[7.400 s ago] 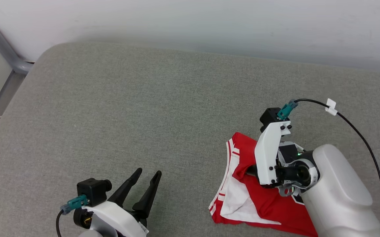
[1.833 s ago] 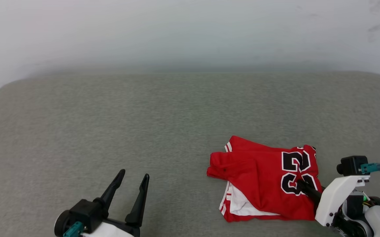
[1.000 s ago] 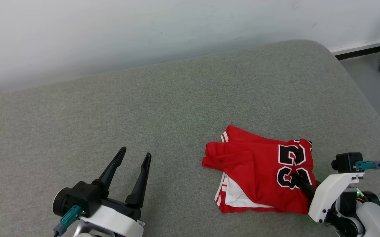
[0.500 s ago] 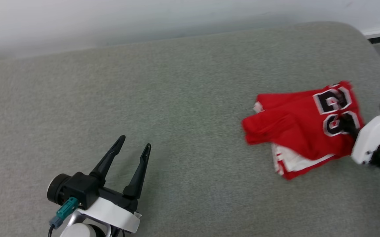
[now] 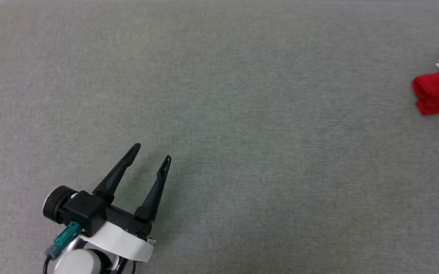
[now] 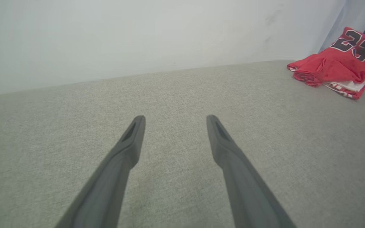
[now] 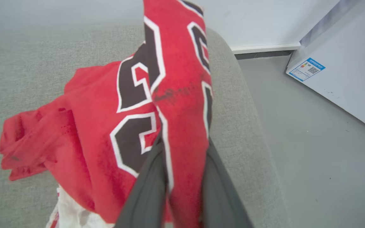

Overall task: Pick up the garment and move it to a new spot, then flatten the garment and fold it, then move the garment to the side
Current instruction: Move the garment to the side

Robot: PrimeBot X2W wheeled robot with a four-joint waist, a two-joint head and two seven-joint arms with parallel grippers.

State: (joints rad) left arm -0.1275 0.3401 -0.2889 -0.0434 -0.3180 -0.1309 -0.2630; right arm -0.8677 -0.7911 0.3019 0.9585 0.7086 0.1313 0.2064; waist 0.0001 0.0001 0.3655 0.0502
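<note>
Garment (image 7: 100, 133), folded, clamped at its numbered fold by right gripper (image 7: 184, 144) near grey cushion's (image 5: 242, 114) right edge; left gripper (image 5: 152, 150) spread, empty; step judged: move aside; next: lower, release.

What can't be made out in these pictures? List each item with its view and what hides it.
Head view: most of the shirt, cut off by the right edge.
Right wrist view: the tips of the right gripper, buried in the shirt's fold; the print on the box label, too small to read.
Left wrist view: the shirt's full number, cut by the right edge and partly covered by the right gripper.
</note>
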